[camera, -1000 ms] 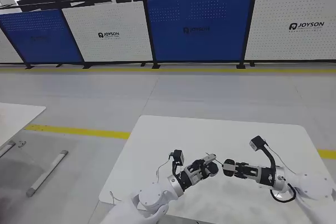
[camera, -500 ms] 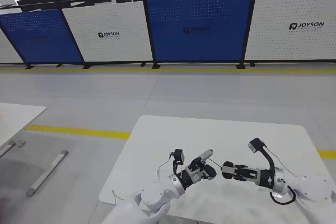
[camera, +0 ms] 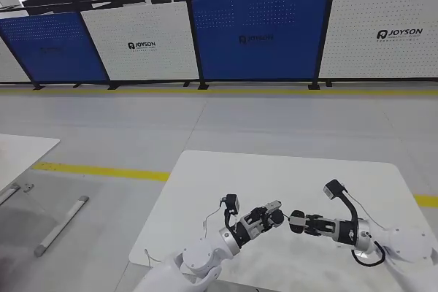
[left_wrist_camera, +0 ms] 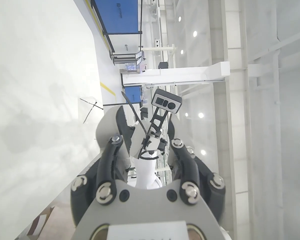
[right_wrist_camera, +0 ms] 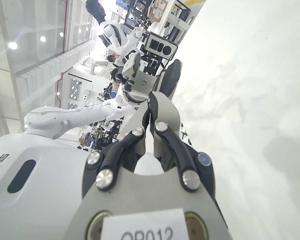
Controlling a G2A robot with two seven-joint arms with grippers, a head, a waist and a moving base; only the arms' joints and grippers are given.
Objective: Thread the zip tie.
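A thin black zip tie point(left_wrist_camera: 135, 116) is held above the white table point(camera: 226, 182). My right gripper point(right_wrist_camera: 150, 101) is shut on it, with the strap pinched between its fingertips. My left gripper point(left_wrist_camera: 144, 116) faces it from the other side, jaws open and standing either side of the right gripper's tip. In the left wrist view the strap runs slanted between the left fingers and stays nearly straight. From above, the left gripper point(camera: 274, 217) and the right gripper point(camera: 296, 220) almost meet near the table's front edge, with the zip tie point(camera: 285, 214) between them.
Spare black zip ties point(left_wrist_camera: 90, 108) lie crossed on the table beyond the left gripper. The table's front edge point(camera: 204, 266) runs close below both arms. Blue and white panels point(camera: 255, 44) stand across the floor behind.
The left gripper opened wider half a second ago and has since partly closed again. The right gripper drifted slightly toward the front edge, still holding the zip tie.
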